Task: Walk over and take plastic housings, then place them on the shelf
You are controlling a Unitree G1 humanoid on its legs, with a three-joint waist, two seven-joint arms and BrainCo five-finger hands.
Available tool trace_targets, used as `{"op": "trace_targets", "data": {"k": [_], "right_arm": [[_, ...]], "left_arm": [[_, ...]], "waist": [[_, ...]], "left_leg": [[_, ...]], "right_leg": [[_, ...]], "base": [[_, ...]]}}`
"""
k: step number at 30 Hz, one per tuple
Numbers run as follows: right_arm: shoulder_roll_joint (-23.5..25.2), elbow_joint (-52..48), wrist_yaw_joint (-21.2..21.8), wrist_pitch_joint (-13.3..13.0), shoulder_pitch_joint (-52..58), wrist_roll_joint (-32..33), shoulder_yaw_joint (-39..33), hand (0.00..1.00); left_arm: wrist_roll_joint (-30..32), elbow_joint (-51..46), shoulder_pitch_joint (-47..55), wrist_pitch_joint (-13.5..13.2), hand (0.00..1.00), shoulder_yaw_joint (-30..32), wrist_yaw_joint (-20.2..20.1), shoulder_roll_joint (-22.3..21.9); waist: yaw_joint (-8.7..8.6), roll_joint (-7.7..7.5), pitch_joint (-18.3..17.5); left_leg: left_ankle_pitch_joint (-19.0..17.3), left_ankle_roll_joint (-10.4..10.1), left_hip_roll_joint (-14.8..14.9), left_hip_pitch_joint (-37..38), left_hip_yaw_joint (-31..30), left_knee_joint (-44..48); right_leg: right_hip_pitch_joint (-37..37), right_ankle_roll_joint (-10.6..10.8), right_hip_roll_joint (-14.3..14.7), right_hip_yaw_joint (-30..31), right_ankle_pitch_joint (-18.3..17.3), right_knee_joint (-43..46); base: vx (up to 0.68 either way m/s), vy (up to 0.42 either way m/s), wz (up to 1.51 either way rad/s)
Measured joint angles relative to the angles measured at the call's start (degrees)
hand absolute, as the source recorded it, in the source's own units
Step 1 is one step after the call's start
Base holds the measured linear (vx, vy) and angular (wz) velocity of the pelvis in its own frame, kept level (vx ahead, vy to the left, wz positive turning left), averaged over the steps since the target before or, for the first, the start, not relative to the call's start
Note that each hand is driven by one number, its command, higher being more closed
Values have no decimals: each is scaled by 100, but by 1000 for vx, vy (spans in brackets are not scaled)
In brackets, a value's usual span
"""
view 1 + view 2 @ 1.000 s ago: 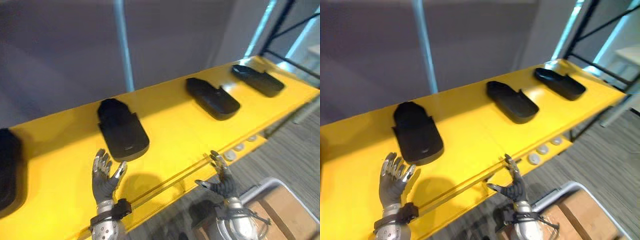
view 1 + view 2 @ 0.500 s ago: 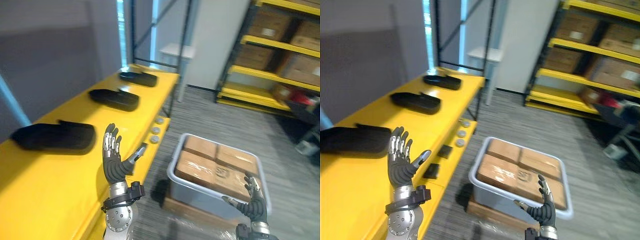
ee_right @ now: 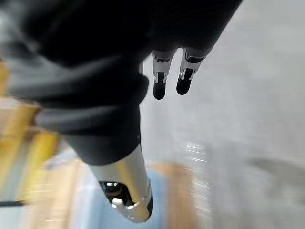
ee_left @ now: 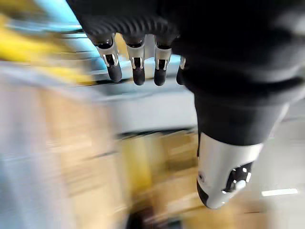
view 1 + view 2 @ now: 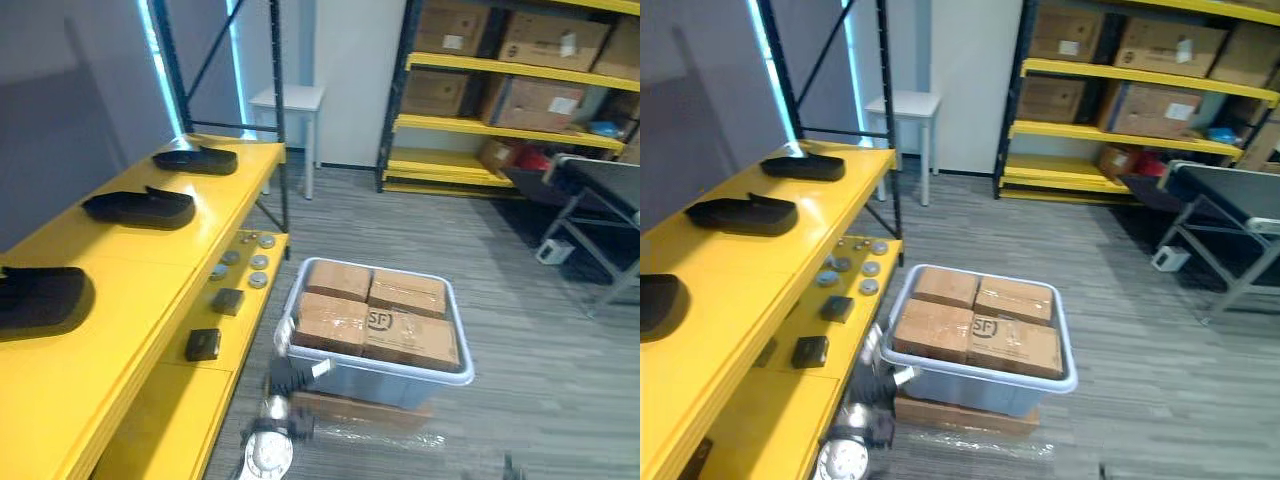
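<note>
Well, the left hand has its fingers hanging slack and uncurled in a row. The thumb stands off on its own and nothing is caught between them. What lies past them is too smeared to make out. The right hand is much the same: the fingers that show are straight and loose, the thumb is apart, and it holds nothing above the grey floor.

Three black plastic housings lie in a line along the top of the yellow shelf on the robot's left, well apart from one another. One is nearest, one sits in the middle, and one is by the far end. Neither hand touches any of them.

On the shelf's lower ledge sit a few small round discs and two small black blocks. Just beside the shelf, on the floor, stands a grey tote packed with cardboard boxes. Farther off, a small white table stands by the wall, and racking with yellow beams carries cartons.
</note>
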Motion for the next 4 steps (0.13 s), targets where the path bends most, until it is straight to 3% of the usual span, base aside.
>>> {"op": "trace_targets", "data": {"k": [4], "right_arm": [[-1, 689, 120, 58, -197, 133, -242, 0]], "left_arm": [[-122, 1862, 4, 272, 0, 680, -220, 68]], "waist": [[-36, 23, 95]], "left_leg": [[100, -19, 3, 217, -52, -85]], "right_leg": [[286, -19, 10, -284, 13, -30]], "base": [[40, -19, 21]]}}
